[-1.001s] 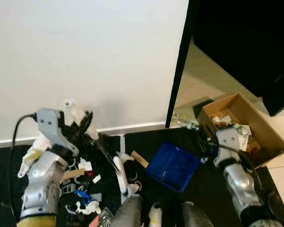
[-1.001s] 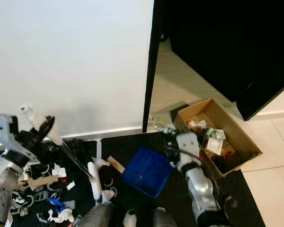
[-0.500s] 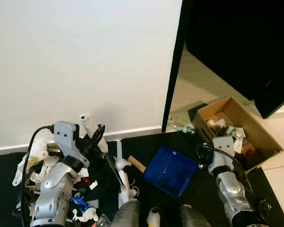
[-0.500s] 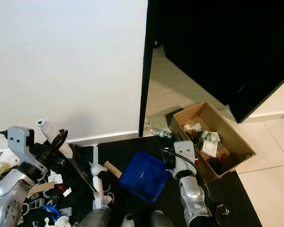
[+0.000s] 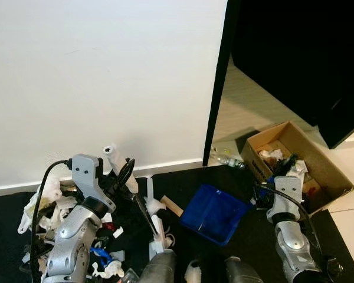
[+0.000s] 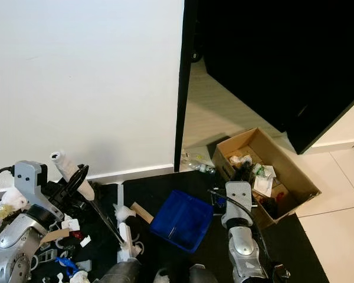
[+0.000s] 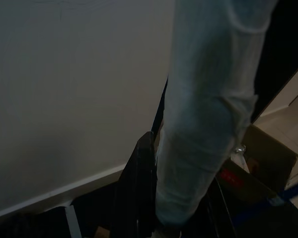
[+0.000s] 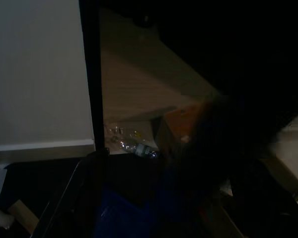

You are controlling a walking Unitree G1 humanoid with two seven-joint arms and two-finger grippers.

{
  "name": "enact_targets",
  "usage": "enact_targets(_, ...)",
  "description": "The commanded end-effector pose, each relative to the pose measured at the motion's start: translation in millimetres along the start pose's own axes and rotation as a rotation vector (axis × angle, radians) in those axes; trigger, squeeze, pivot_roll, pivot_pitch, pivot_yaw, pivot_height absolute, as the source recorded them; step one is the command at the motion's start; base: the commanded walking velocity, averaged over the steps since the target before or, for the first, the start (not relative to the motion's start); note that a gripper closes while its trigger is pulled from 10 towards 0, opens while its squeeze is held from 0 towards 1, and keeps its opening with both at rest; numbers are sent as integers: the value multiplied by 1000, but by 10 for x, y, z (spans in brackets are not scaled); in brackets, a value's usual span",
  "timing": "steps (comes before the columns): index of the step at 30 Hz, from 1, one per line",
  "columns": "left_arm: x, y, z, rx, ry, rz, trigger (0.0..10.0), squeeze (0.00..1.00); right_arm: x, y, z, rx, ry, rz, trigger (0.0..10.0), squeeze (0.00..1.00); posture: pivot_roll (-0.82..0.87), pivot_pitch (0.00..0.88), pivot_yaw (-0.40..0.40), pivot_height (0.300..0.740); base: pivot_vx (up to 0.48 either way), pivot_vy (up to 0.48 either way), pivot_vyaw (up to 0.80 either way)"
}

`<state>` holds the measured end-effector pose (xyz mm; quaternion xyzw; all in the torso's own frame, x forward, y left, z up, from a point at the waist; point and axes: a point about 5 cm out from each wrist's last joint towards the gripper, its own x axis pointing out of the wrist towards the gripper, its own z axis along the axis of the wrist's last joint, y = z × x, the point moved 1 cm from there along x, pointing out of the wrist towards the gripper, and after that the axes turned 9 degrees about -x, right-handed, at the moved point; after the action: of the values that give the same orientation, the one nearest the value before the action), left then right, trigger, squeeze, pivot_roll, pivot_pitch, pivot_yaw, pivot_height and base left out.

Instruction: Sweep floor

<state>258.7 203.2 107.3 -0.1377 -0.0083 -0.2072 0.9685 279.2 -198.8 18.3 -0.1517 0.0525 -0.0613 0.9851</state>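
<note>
My left gripper (image 5: 125, 174) is shut on the white grip (image 7: 208, 114) of a broom; one black finger (image 7: 139, 188) lies along it. The grip's top (image 5: 110, 150) points up toward the wall. From the grip a thin dark shaft runs down to the white brush head (image 5: 157, 226) on the black mat. A blue dustpan (image 5: 215, 212) lies on the mat right of the brush head. My right gripper (image 5: 261, 194) is at the dustpan's upright handle; the right wrist view is too dark to show its grip. Scattered white, blue and brown litter (image 5: 103, 259) lies under my left arm.
An open cardboard box (image 5: 320, 160) with rubbish stands at the right, beside my right arm. Empty plastic bottles (image 5: 225, 159) lie at the foot of a black door frame (image 5: 219, 88). A white wall (image 5: 106, 76) is straight ahead. A dark panel (image 5: 295, 53) hangs at upper right.
The whole view has shifted as the camera moved. My left gripper still holds the broom, with the grip now more upright. My right arm sits slightly closer to the cardboard box.
</note>
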Motion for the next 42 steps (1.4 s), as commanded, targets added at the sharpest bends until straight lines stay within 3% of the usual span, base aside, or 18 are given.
enact_targets(1,-6,-15,-50,-16,14,-7,10000,0,-51,-9,-111,13,58,-8,10000,1000,170,154,58,740,0,0,0)
enact_targets(2,-7,2,-48,-12,15,-4,10000,0,-76,61,-222,-3,145,30,10000,106,171,149,55,740,0,0,0)
enact_targets(4,-7,6,-48,-11,16,-3,10000,0,-91,89,-265,-15,179,47,10000,106,171,149,55,740,0,0,0)
enact_targets(5,-7,6,-50,-11,15,-1,10000,0,-112,114,-287,-42,189,59,10000,0,172,147,51,740,0,0,0)
enact_targets(7,-9,3,-54,-11,13,1,10000,0,-145,146,-315,-125,195,73,10000,0,172,147,48,740,0,0,0)
enact_targets(10,-16,-1,-60,-12,14,2,10000,0,-172,153,-323,-173,183,75,10000,0,171,146,46,740,0,0,0)
enact_targets(13,-32,0,-87,-15,19,4,10000,0,-206,129,-373,-381,178,73,10000,0,163,145,45,740,0,0,0)
enact_targets(17,-29,4,-100,-16,23,5,10000,0,-226,143,-418,-471,191,93,10000,0,165,144,44,740,0,0,0)
enact_targets(28,-10,24,-103,-13,24,10,10000,4,-277,259,-519,-415,301,146,10000,0,159,143,47,740,0,0,0)
enact_targets(29,1,25,-103,-13,23,9,10000,4,-292,324,-551,-354,339,201,10000,0,155,142,50,740,0,0,0)
enact_targets(31,8,25,-103,-14,22,8,10000,0,-293,362,-546,-318,338,230,10000,0,154,142,51,740,0,0,0)
enact_targets(37,34,26,-104,-14,21,5,10000,4,-183,297,-476,-434,310,181,10000,0,152,140,57,740,0,0,0)
enact_targets(39,40,27,-103,-15,20,4,10000,0,-165,282,-484,-411,343,158,10000,0,152,140,57,740,0,0,0)
enact_targets(40,44,26,-103,-15,20,3,10000,0,-140,237,-467,-327,363,74,6353,0,154,141,58,740,0,0,0)
enact_targets(41,47,26,-104,-15,20,3,10000,0,-127,204,-458,-262,378,13,6353,0,155,141,58,740,0,0,0)
enact_targets(42,47,26,-104,-15,20,3,10000,0,-127,204,-458,-262,378,13,6353,0,155,141,58,740,0,0,0)
